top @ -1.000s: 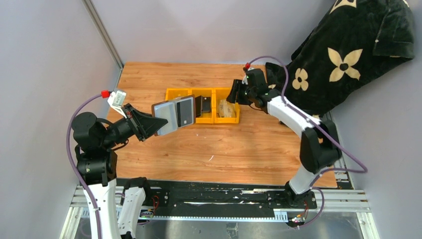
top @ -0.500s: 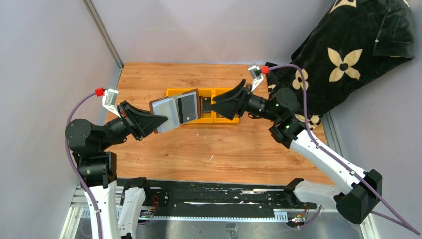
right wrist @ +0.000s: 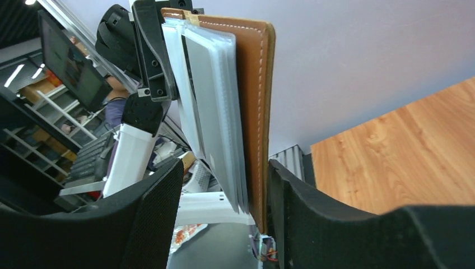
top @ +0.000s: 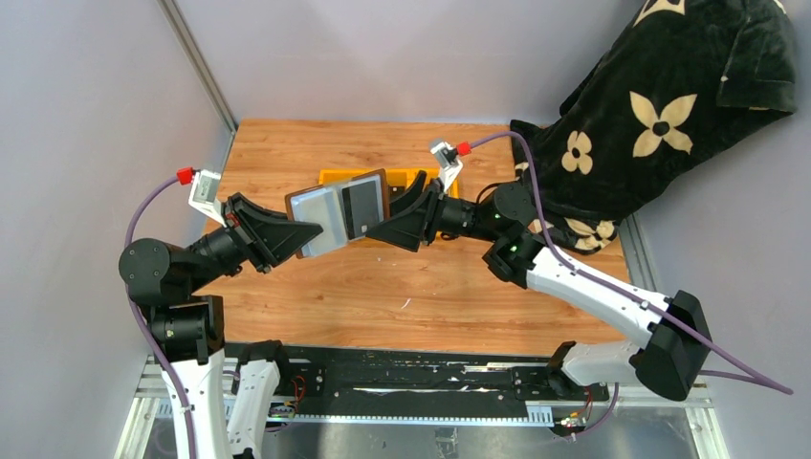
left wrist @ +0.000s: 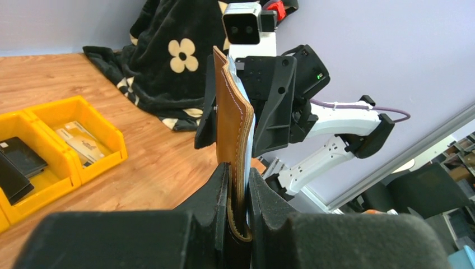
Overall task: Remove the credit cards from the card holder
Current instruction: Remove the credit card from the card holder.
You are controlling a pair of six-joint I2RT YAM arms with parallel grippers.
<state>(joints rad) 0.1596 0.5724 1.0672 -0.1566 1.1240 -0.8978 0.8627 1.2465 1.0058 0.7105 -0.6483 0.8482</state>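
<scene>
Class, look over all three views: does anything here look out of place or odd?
Yes: a black flowered blanket is heaped over the table's far right corner, spilling onto the wood. It has no part in the card work. Nothing looks spilled or damaged.

Card holder (top: 339, 212), centre of top view: tan-brown leather outside w/ pale stitching, light grey inside w/ dark grey pocket. Yellow bins (left wrist: 101, 167) at 9 o'clock in left-wrist view, w/ two black wallet-like things & a tan card (left wrist: 84, 144). Black blanket (top: 669, 96) w/ cream flower pattern at 1 o'clock; orange-brown wood-grain table (top: 402, 287).
</scene>
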